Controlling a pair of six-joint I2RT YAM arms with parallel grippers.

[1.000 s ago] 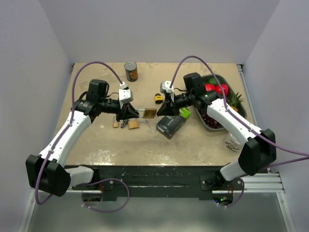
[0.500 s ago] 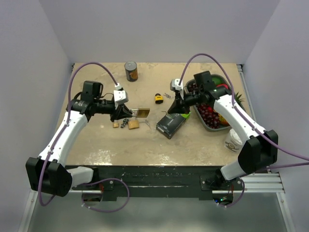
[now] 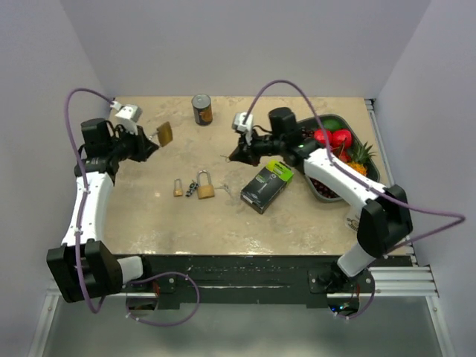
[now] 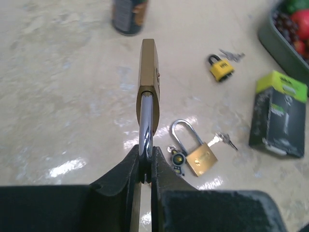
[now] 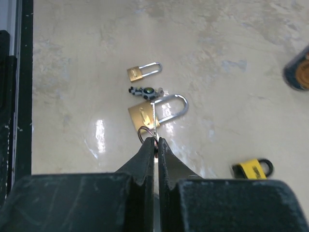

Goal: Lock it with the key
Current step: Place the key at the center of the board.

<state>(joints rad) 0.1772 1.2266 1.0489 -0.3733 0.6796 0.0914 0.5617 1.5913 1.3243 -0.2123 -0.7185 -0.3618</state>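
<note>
Padlock (image 4: 148,67), brass-bodied with a steel shackle, is up off the tan table (image 3: 149,216) at its far left. I see the left gripper (image 4: 145,166) clamped tight on the shackle, lock body pointing away from it. Right gripper (image 5: 156,145) pinches a thin silver key (image 5: 154,121), fingers nearly meeting, above mid-table and well apart from the lock. On the table lie a larger brass padlock (image 3: 204,189), a small brass padlock (image 3: 178,188), a yellow padlock (image 4: 219,67) and a green-and-black box (image 3: 266,186).
</note>
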